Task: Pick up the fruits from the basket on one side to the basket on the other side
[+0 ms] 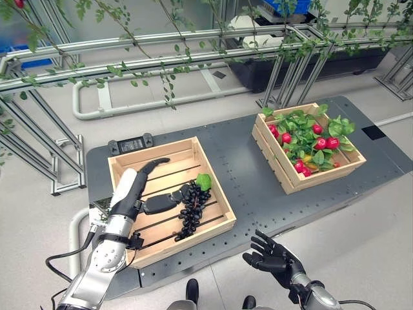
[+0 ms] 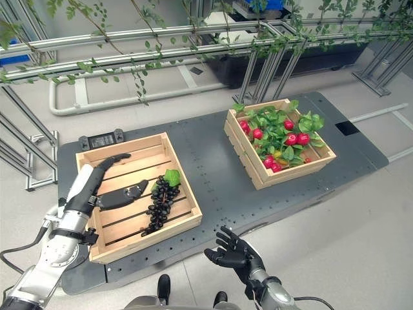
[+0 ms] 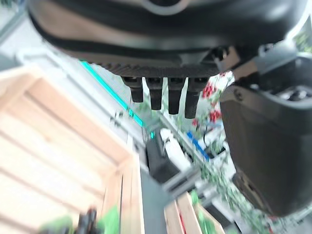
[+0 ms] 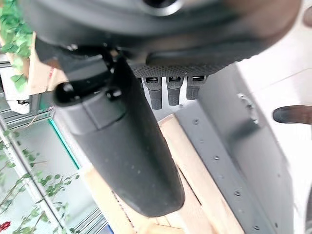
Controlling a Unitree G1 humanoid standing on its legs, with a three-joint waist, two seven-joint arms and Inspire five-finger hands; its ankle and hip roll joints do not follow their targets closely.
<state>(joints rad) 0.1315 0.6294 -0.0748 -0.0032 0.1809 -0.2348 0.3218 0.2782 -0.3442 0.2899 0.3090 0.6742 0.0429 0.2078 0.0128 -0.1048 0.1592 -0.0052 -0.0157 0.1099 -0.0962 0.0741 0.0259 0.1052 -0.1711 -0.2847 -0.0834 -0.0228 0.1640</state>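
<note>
A bunch of dark grapes (image 1: 192,210) with a green leaf lies in the left wooden crate (image 1: 187,242). My left hand (image 1: 132,187) hovers over that crate just left of the grapes, open, with straight fingers (image 3: 161,92) and the thumb (image 1: 161,203) reaching toward the bunch without holding it. The right wooden crate (image 1: 271,158) holds several red fruits (image 1: 326,143) among green leaves. My right hand (image 1: 274,258) hangs in front of the table's near edge, open, fingers spread and empty; its thumb (image 4: 122,146) shows large in the right wrist view.
Both crates stand on a dark grey platform (image 1: 245,168). A black device (image 1: 132,143) sits behind the left crate. Aluminium rails with trailing vines (image 1: 161,58) cross the back, with a black planter (image 1: 303,64) beyond.
</note>
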